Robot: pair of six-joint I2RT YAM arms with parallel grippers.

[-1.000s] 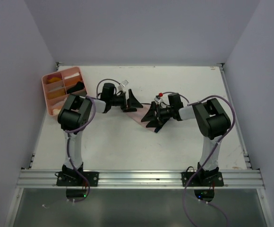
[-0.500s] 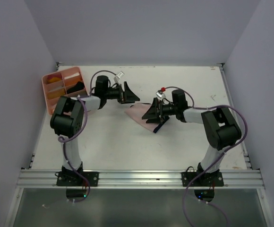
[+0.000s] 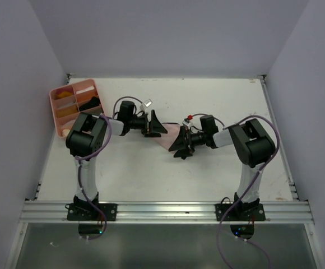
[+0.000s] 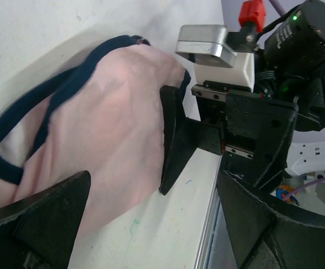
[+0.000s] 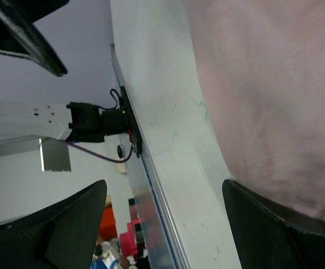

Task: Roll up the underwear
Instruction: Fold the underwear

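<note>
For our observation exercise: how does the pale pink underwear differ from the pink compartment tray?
The underwear is soft, rumpled cloth; the tray is rigid with straight walls. The underwear has dark edging; the tray is divided into compartments holding small items. The underwear lies mid-table; the tray sits at the far left corner. Both are pink and rest on the table.

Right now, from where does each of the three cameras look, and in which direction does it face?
Top external: above and behind the bases, looking down at the table; both arms, the left pincer and the right pincer show.
Left wrist: low over the table, facing the pink underwear and the right pincer; its own fingers frame the view.
Right wrist: close above that underwear, facing the front rail; its own fingers show.
All three views share the pink underwear.
</note>
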